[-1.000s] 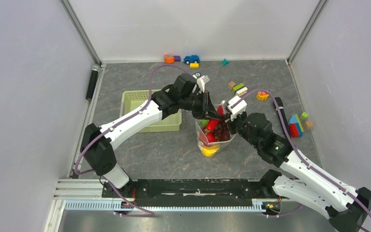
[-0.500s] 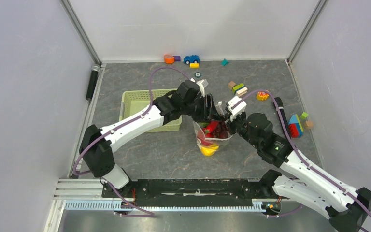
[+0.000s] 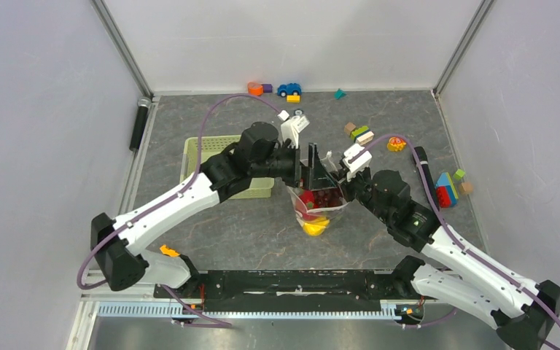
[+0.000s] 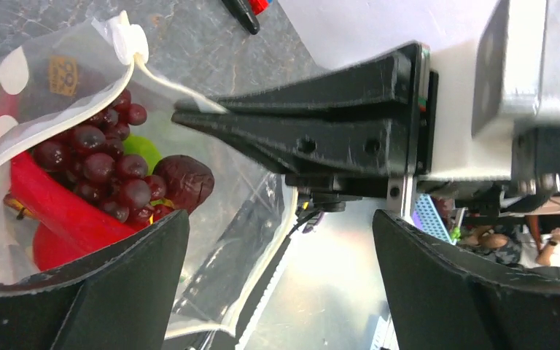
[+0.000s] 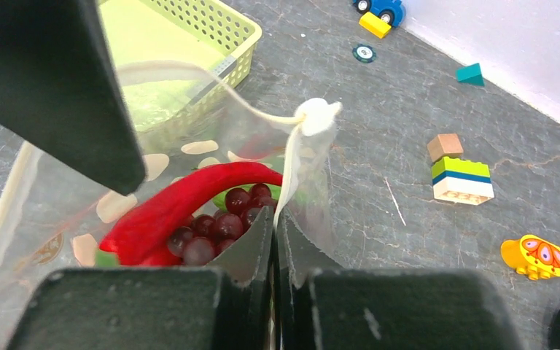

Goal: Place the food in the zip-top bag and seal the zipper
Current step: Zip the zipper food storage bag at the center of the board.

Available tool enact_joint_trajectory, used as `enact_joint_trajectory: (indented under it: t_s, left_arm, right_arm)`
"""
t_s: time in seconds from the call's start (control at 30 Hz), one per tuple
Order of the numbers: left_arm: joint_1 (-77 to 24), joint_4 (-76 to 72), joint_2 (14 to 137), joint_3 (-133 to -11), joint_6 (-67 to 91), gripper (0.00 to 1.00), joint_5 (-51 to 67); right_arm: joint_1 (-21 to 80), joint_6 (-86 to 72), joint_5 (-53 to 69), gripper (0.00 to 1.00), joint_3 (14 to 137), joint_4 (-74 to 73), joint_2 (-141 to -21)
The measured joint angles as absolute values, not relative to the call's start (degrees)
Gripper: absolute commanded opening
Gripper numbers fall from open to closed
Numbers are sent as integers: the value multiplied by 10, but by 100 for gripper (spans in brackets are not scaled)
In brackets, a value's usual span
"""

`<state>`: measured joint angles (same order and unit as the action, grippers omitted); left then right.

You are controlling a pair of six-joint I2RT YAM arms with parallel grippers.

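Observation:
The zip-top bag [image 3: 318, 210], clear with white dots, hangs open-mouthed at mid-table. Inside lies the food: a dark purple grape bunch [image 4: 109, 171], a red pepper [image 5: 189, 200], a dark brown piece [image 4: 187, 182], green bits, and a yellow piece [image 3: 313, 227] at the bottom. My right gripper [image 5: 273, 215] is shut on the bag's rim, just below the zipper's white slider tab [image 5: 318, 117]. My left gripper [image 4: 278, 219] stands wide open at the bag's mouth with nothing between its fingers. In the top view it [image 3: 312, 165] faces the right gripper [image 3: 337, 175] across the bag.
A pale green basket [image 3: 211, 152] stands left of the bag, beside the left arm. Loose blocks [image 3: 361, 135], a yellow-orange toy [image 3: 397, 144] and a block cluster [image 3: 448, 188] lie to the right. A blue toy car [image 3: 289, 89] sits at the back wall. A black microphone [image 3: 140, 124] lies at the left edge.
My left gripper's jaws have gone from nearly shut to wide open at the bag's mouth, and the left arm has drawn back leftward. The right gripper has kept its hold.

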<state>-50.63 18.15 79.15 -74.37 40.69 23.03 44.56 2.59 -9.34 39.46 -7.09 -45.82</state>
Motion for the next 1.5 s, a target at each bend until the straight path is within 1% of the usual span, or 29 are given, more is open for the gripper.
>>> enact_joint_trajectory:
  t_s: [0.1, 0.17, 0.23, 0.37, 0.43, 0.53, 0.6, 0.67, 0.87, 0.97, 1.13, 1.27, 1.5]
  left_arm:
    - [-506, 179, 750, -716, 381, 100, 216]
    - [-508, 184, 711, -696, 368, 100, 166]
    - [-510, 197, 664, -675, 358, 100, 90]
    - [-508, 209, 557, -612, 350, 100, -143]
    - [-494, 210, 515, -560, 348, 100, -258]
    - [-458, 210, 501, -517, 344, 100, -317]
    - [-441, 206, 519, -499, 338, 100, -316]
    - [-438, 192, 550, -489, 324, 100, -290]
    - [-441, 119, 645, -460, 269, 100, -122]
    - [-449, 62, 658, -430, 254, 100, -38]
    - [-472, -25, 676, -401, 254, 100, 46]
    - [-518, -90, 695, -380, 255, 100, 79]
    - [-610, -141, 702, -380, 254, 100, 58]
  right_arm:
    - [446, 23, -111, 6, 395, -64, -458]
    - [446, 23, -123, 6, 395, -61, -458]
    - [446, 23, -131, 5, 395, -54, -458]
    - [446, 25, -135, 5, 394, -37, -461]
    - [446, 25, -136, 5, 394, -29, -464]
    - [446, 25, -136, 5, 392, -20, -470]
    - [446, 27, -136, 6, 392, -13, -475]
    - [446, 28, -135, 5, 392, -8, -479]
    - [446, 33, -135, 5, 391, 9, -495]
    - [446, 39, -131, 5, 391, 23, -506]
    - [445, 49, -105, 5, 391, 48, -525]
    - [445, 56, -75, 5, 391, 74, -549]
    - [437, 70, -4, 4, 397, 100, -598]
